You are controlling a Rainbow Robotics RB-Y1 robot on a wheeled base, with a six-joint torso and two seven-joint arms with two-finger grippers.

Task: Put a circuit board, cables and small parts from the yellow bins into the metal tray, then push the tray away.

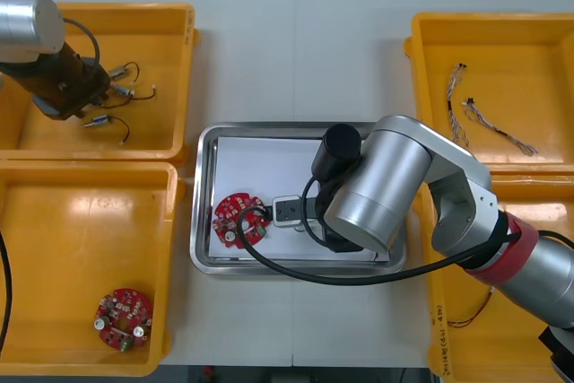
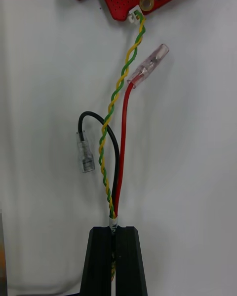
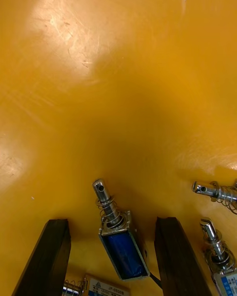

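The right gripper (image 2: pixel 114 229), above the metal tray (image 1: pixel 204 187), is clamped on a cable bundle (image 2: pixel 121 128). The bundle's long axis runs from the grip toward the circuit board (image 2: pixel 123 0) in the tray, and its twisted pair touches the board. Retracting before full release could drag both; the left gripper (image 3: pixel 112 222), left of the tray, straddles a small metal part (image 3: pixel 121 249), jaws apart.

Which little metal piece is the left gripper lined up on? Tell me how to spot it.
Find the far yellow bin on the robot's left, where the left gripper hangs open. The small metal part lies between its two fingers, nearest their tips.
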